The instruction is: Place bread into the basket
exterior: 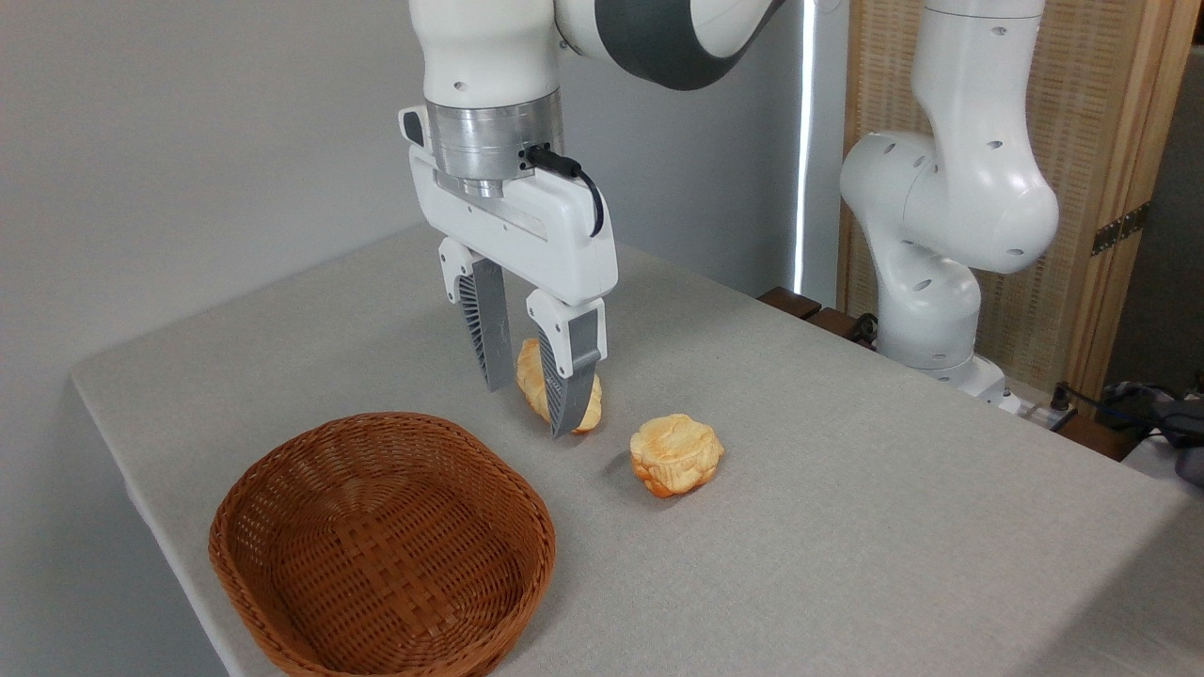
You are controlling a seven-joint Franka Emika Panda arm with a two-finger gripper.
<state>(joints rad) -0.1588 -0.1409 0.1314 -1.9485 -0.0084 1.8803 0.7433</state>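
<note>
No readable writing anywhere. Tool open, fingers empty above the table at frame centre; empty basket lower left on worktop.

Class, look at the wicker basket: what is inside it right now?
Nothing: the basket shows only its woven floor. The near wall's inside is hidden by the rim. The bread sits outside, on the table.

1 round orange-golden bun on the grey table
</note>
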